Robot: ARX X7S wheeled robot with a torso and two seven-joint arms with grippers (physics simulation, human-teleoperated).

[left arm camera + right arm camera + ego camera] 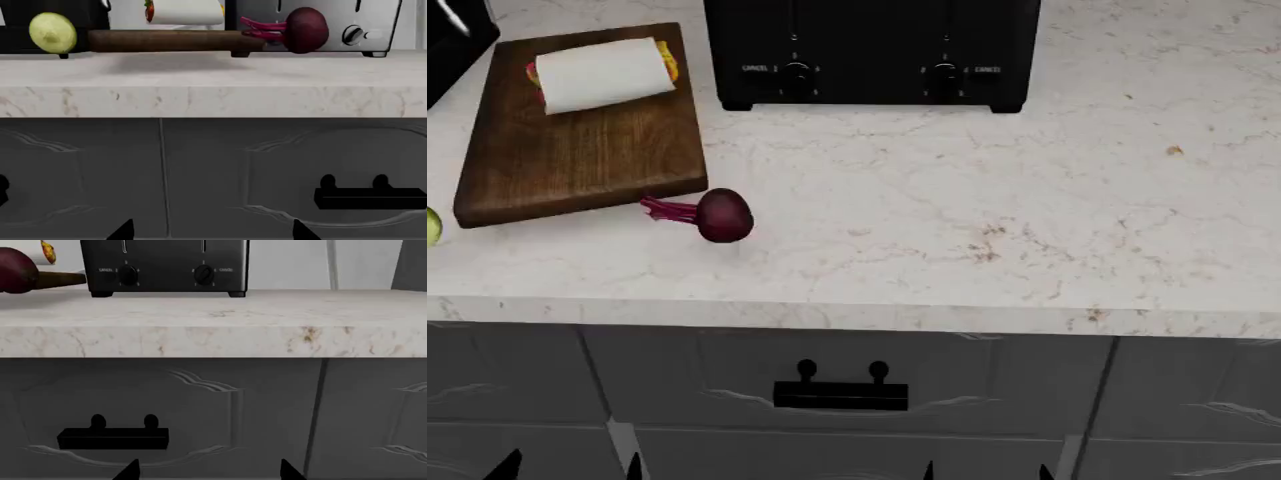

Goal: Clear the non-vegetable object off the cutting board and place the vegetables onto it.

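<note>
Two vegetables lie off the board on a pale marbled stone bench (988, 200). Behind stands a black two-slot toaster (874, 50). A dark brown rectangular wooden cutting board (581, 150) carries a white rolled tortilla wrap (603, 73), probably soft and light, best pinched gently across its middle. A dark purple-red round beet (723, 215) sits just beside the board; a yellow-green round bulb (53, 32) lies near its other corner. Both likely roll. Each gripper hangs below the bench edge, tips spread, holding nothing.
</note>
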